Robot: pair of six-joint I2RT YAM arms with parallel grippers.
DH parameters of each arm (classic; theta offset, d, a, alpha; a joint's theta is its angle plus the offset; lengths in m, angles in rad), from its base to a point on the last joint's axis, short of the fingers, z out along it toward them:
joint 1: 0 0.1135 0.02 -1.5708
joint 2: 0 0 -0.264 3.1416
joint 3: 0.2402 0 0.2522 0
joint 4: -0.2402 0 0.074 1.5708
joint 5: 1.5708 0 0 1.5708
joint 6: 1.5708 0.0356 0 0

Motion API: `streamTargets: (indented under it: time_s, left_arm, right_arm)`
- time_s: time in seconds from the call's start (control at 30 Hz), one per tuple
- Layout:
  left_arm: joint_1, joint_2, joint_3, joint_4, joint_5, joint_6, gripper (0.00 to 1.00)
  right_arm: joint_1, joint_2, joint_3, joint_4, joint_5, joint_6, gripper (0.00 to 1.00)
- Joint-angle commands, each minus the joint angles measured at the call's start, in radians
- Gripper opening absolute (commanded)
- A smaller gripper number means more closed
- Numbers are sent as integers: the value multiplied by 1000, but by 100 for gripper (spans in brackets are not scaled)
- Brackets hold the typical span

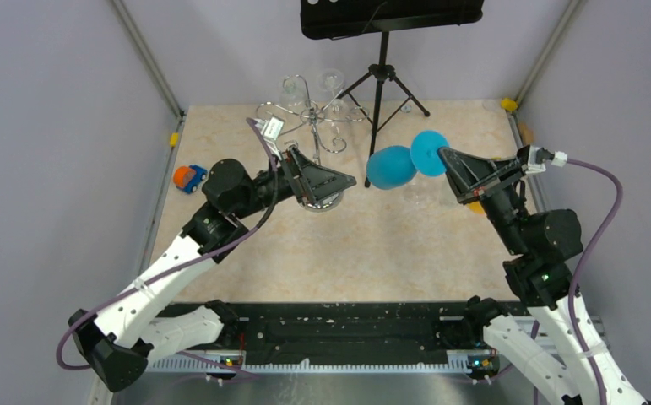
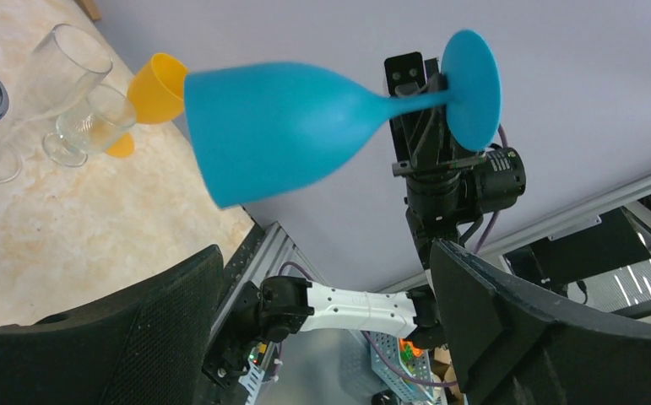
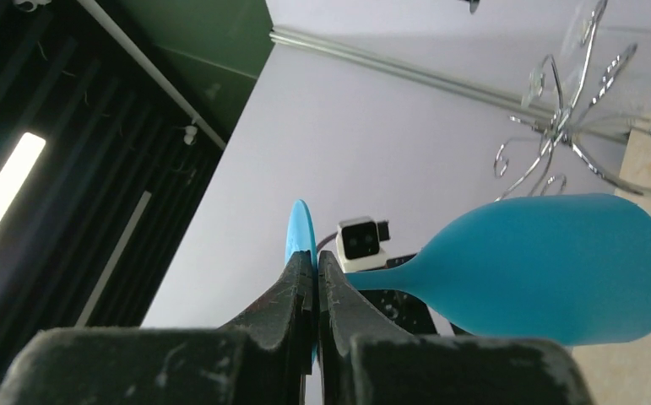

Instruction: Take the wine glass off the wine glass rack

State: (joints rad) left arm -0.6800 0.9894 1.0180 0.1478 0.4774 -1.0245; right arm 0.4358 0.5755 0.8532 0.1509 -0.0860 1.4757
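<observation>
Blue wine glass (image 1: 391,166) off the rack (image 1: 313,118), held by its foot.
Right gripper (image 3: 315,274) is clamped on the foot disc, bowl sideways, right of the rack. Left gripper (image 1: 320,179) gapes empty by the rack's base. Pinch firmly and move slowly; the bowl could twist loose.

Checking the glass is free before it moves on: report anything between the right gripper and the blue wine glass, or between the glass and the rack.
Nothing visible. The right gripper is shut on the foot of the blue wine glass, which hangs sideways in the air, apart from the chrome wine glass rack.
</observation>
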Motion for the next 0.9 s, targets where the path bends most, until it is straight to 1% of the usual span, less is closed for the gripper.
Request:
streamTargets:
  time_s: [0.0, 0.13, 0.3, 0.43, 0.53, 0.63, 0.7, 0.87]
  left_arm:
    - [-23, 11, 37, 63, -59, 15, 95]
    - [-31, 47, -2, 157, -34, -48, 92]
    - [-39, 84, -25, 201, -9, -99, 90]
    - [-53, 103, -49, 379, 39, -195, 90]
    - [-81, 133, -65, 548, 82, -322, 87]
    - [-115, 155, -71, 684, 120, -451, 79]
    - [-131, 160, -78, 744, 138, -512, 72]
    - [-143, 139, -71, 800, 163, -573, 51]
  right_arm:
    - [1, -44, -24, 72, -93, 99, 0]
    - [1, -83, -15, 50, -81, 99, 0]
    - [1, -111, 2, 56, -82, 126, 0]
    - [2, -117, 19, 18, -89, 136, 0]
    - [2, -116, 13, 16, -113, 169, 0]
    - [3, -120, 8, 25, -107, 176, 0]
    - [2, -132, 3, 27, -86, 164, 0]
    - [2, -183, -46, -2, -31, 176, 0]
